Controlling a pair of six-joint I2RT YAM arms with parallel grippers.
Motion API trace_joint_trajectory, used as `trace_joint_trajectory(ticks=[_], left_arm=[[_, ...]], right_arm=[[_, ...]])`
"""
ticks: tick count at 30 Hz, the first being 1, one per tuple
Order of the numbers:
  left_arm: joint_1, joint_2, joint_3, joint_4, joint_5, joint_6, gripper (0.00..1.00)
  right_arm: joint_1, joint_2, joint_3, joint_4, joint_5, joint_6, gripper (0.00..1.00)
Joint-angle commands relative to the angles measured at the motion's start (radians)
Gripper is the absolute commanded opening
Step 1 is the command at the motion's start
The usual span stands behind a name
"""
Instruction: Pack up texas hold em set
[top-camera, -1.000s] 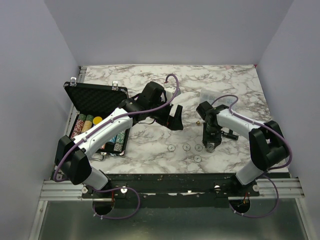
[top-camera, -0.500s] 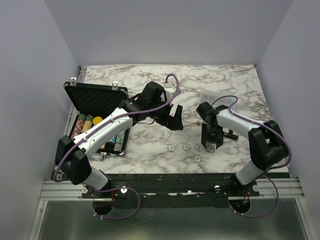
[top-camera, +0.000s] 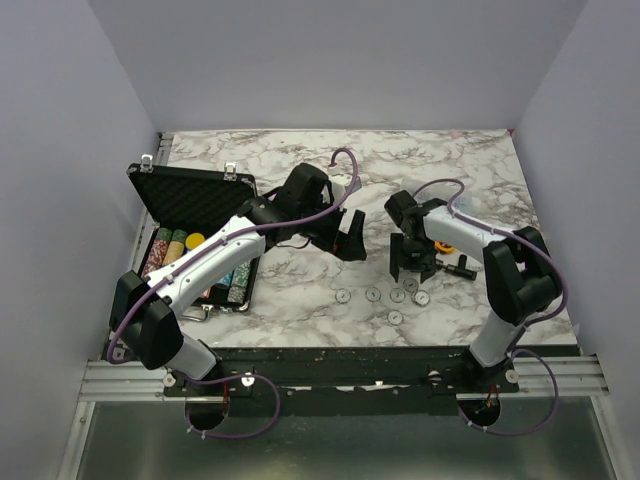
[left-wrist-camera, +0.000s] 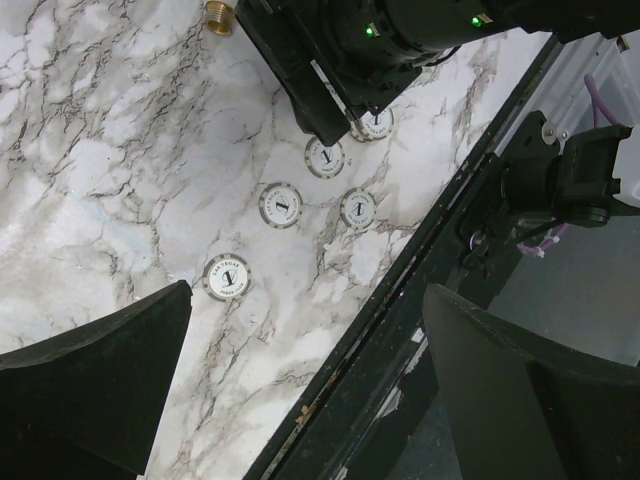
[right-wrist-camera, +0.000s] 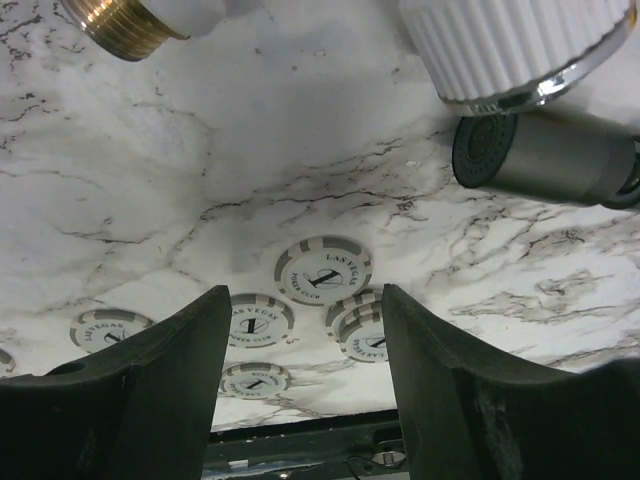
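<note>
The texas hold em set's black case (top-camera: 190, 196) lies open at the left, with rows of coloured chips (top-camera: 200, 268) in its tray. Several white chips (top-camera: 373, 294) lie loose near the table's front edge. In the right wrist view several chips lie flat and two chips (right-wrist-camera: 367, 325) overlap in a small stack. My right gripper (top-camera: 410, 264) hangs just behind these chips, open, with nothing between its fingers (right-wrist-camera: 470, 400). My left gripper (top-camera: 350, 236) hovers at mid-table, wide open and empty, looking down on the chips (left-wrist-camera: 281, 204).
An orange ring (top-camera: 443, 247) with black tools (top-camera: 462, 268) lies right of the right gripper. A white ribbed fitting (right-wrist-camera: 510, 45), a grey cylinder (right-wrist-camera: 545, 155) and a brass fitting (right-wrist-camera: 125, 25) lie behind the chips. The table's front edge (top-camera: 400, 348) runs close to the chips.
My right gripper has opened wider and drawn back from the chips, leaving white chips on the table where it was. The left arm has not moved.
</note>
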Motion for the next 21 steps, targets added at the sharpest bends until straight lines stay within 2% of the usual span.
trace_joint_trajectory(ticks=[1, 21], left_arm=[[-0.003, -0.017, -0.011, 0.016, 0.005, 0.013, 0.98], [-0.003, -0.004, -0.011, 0.019, 0.01, 0.012, 0.98]], right_arm=[[-0.02, 0.03, 0.003, 0.037, -0.013, -0.033, 0.64], [-0.056, 0.042, -0.08, 0.096, -0.109, -0.06, 0.62]])
